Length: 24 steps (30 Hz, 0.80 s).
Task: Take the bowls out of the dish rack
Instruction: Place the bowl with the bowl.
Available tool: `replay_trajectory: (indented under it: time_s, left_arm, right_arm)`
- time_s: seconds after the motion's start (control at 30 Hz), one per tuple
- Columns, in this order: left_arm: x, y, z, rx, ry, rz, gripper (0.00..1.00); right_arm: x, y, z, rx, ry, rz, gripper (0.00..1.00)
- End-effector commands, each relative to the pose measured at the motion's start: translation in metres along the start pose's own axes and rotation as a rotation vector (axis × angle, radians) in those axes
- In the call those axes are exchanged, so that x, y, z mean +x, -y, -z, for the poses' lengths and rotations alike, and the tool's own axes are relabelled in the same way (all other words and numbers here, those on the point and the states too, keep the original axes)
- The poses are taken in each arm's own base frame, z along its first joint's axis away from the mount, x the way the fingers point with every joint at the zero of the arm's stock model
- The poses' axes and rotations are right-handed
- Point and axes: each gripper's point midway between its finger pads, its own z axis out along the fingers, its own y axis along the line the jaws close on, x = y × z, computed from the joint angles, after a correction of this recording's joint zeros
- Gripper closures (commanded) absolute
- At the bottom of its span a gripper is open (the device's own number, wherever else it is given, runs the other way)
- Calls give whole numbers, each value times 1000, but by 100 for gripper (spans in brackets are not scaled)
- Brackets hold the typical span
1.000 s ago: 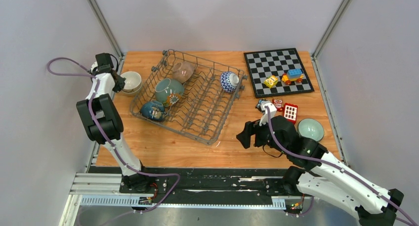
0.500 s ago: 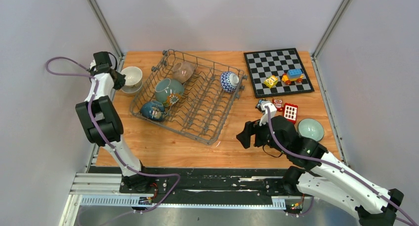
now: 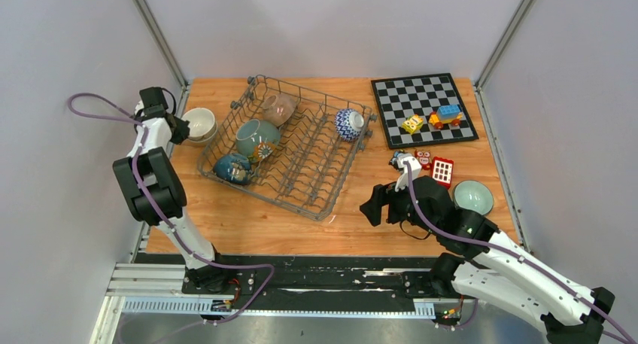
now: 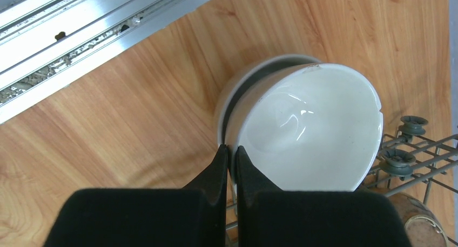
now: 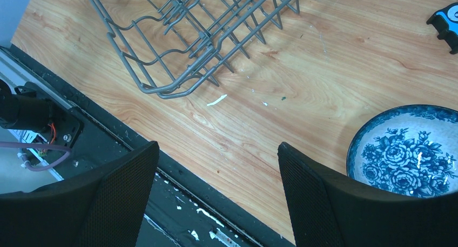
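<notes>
pinching white bowl (image 4: 308,133) by near rim with shut left jaws, poised over second bowl (image 4: 233,87) on counter (image 4: 135,122), just left of dish rack (image 3: 312,171); holding right jaws wide apart, empty.

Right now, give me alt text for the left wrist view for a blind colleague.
The left gripper is shut on the near rim of a tilted white bowl, which sits over a second white bowl on the wooden table. A corner of the wire dish rack shows at lower right, a metal rail at upper left.
</notes>
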Motion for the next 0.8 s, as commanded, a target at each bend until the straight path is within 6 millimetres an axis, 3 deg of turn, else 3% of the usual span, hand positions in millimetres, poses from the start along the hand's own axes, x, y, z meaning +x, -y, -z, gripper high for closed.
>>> replay_trajectory:
  time_s: [0.0, 0.77]
  left_arm:
    - [-24, 18, 12, 90, 72, 44, 100]
    - [-14, 8, -6, 42, 28, -2, 100]
  right_arm:
    - [3, 3, -1, 9, -10, -13, 16]
    - [4, 2, -6, 15, -25, -13, 16]
